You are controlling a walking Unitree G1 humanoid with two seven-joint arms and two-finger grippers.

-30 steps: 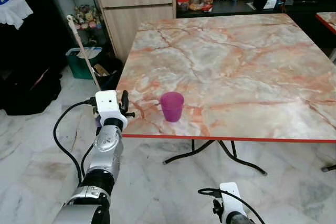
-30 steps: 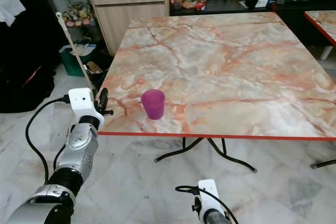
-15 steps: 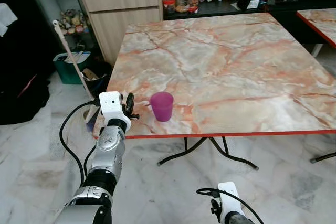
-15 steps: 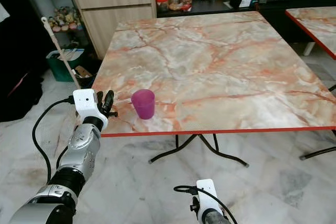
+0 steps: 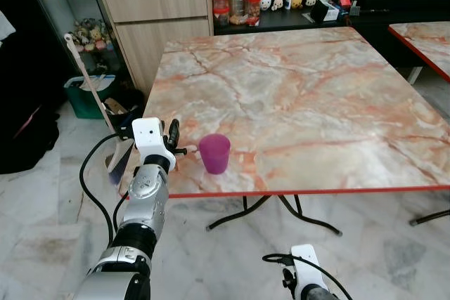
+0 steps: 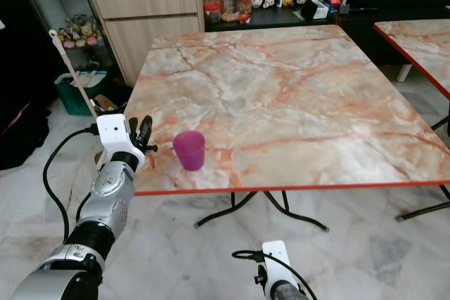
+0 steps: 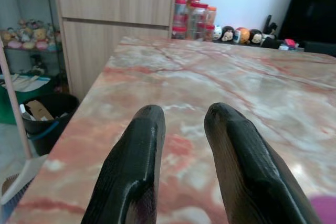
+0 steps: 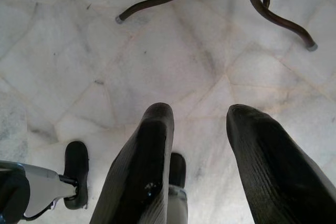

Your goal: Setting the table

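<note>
We have one purple cup [image 5: 214,153] standing upright on the marble table [image 5: 302,96], near the table's front edge and toward its left corner. Left gripper [image 5: 171,138] sits just beside the cup, at the table's left edge and well above the top, fingers [image 7: 136,166] a little apart with nothing between them; the cup peeks in at the corner of the left wrist view, off to the side of the fingers, not between them. Right gripper [image 8: 202,166] hangs low under the table's front edge, pointed at the floor near the table legs [image 8: 273,9], fingers parted, empty.

We judge the step as left gripper nearing the cup, hand not gripping it yet. The rest of the tabletop has no other settings, so the task looks barely begun. Next move likely calls for moving the left gripper closer to the cup to grasp it.
</note>
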